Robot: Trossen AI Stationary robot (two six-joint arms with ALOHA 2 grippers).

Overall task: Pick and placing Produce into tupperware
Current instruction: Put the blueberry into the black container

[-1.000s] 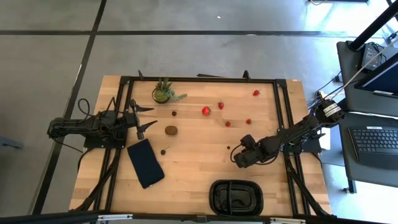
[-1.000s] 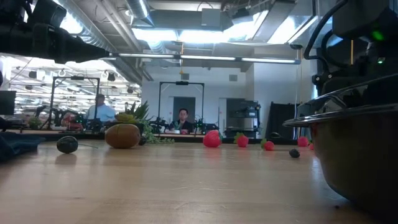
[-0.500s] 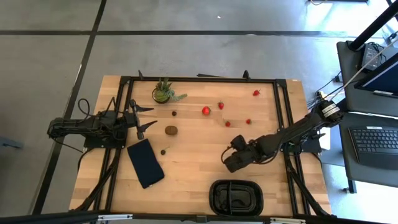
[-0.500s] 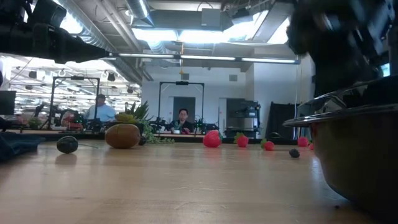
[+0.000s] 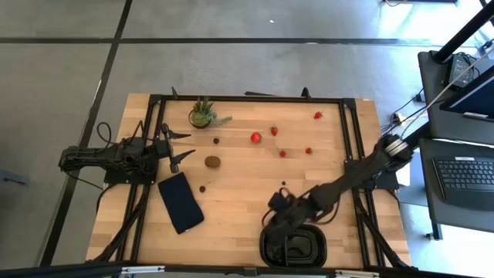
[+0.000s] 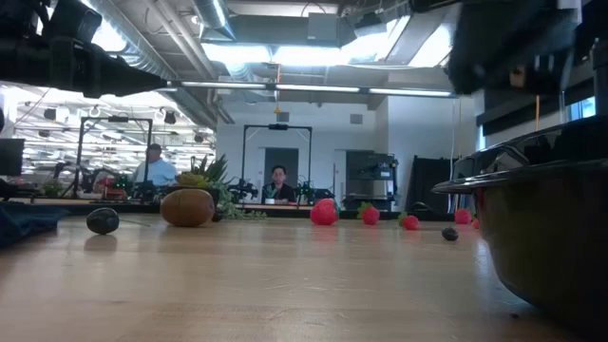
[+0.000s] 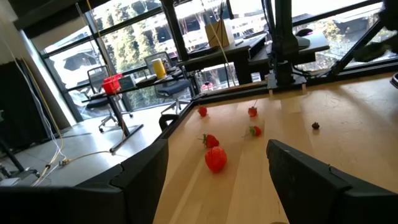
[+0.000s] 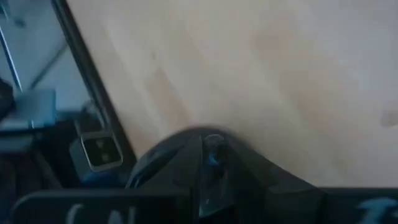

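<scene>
Right gripper [image 5: 275,218], fingers pressed together on a tiny dark-blue berry [image 8: 214,155], hovers over the black compartmented plastic tray [image 5: 293,245], lower centre. The berry is judged light and soft, so pinch gently across its middle. Left gripper [image 5: 181,147] waits at left, fingers spread.

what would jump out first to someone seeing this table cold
The right arm stretches diagonally across the table, its right gripper shut on a small dark berry just above the rim of the black tray at the near edge. Bright red strawberries lie scattered over the far half of the light wooden table. The left gripper waits open at the left side, near a brown kiwi.
</scene>
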